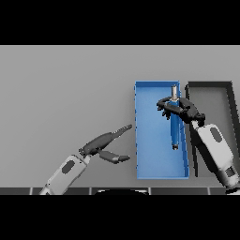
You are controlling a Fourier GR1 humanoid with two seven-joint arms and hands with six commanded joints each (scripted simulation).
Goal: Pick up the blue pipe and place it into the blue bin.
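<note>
Blue is the colour of both things that matter here: the blue pipe [175,125] and the blue bin [154,140] that should receive it. The pipe is a long, thin rod with a grey end piece at the far tip and a small dark end at the near tip. It is over the right half of the bin, lying along the bin's length, close to the right wall. I cannot tell whether it already rests on the bin floor or hangs just above it.

The right robot hand [177,108] has its fingers curled round the upper part of the pipe, just under the grey end piece, so most of the rod extends toward me below the grip. The left robot hand [107,145] is idle over the grey counter [65,93], left of the bin, with fingers straight and the thumb spread away; it holds nothing. A dark bin [211,101] stands just beside the blue one, on its right.

To my eye the pipe looks stiff and light, a part that will not bend. Its round, smooth surface may be slippery, and it can roll or turn between the fingers. Because it is taken near one end, the long free part could swing down or tilt. I think a hold nearer the middle would be more balanced. It does not look fragile, so letting it go low over the bin floor should be safe.
</note>
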